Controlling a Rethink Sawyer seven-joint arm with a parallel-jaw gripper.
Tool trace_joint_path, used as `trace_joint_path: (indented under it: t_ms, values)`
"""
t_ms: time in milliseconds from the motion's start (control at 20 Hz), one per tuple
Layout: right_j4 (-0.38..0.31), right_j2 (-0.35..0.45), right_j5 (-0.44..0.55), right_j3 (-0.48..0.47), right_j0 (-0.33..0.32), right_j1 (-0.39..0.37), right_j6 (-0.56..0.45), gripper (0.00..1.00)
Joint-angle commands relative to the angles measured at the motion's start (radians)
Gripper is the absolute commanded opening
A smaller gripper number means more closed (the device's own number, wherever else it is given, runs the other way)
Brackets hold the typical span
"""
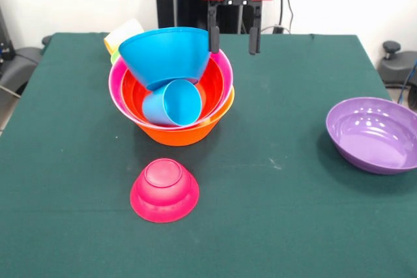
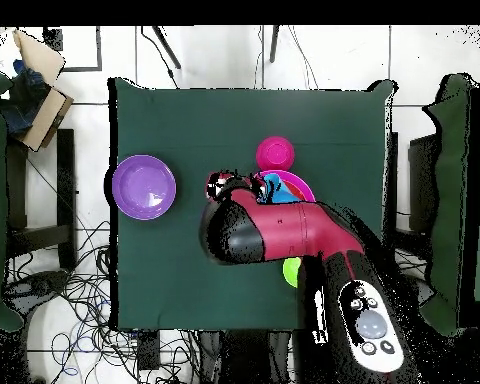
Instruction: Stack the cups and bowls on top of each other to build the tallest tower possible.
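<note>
- Tower (image 1: 172, 105) sits left of table centre: large orange bowl (image 1: 179, 133) as base, pink bowl (image 1: 225, 69), red-orange bowl (image 1: 133, 96), light blue cup (image 1: 172, 103) lying on its side, tilted blue bowl (image 1: 163, 53) on top.
- Green table (image 1: 280, 213) is bare between tower and purple bowl (image 1: 373, 133) at 3 o'clock, near the edge.
- Magenta bowl (image 1: 165, 190) lies upside down at 6 o'clock; yellow-orange cup (image 1: 122, 34) at 11.
- Gripper (image 1: 234, 38) empty, fingers spread, one finger (image 1: 213, 38) right by the blue bowl's rim.

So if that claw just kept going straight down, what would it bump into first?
Probably the pink bowl's rim at the stack's right edge, or bare table just beside it; the gripper hangs open there, and depth is unclear.
</note>
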Motion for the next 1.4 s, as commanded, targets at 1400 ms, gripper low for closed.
trace_joint_path:
  t_ms: [1400]
  values:
    - [-0.107, 0.306, 0.090, 0.222, -0.260, -0.089, -0.184, 1.00]
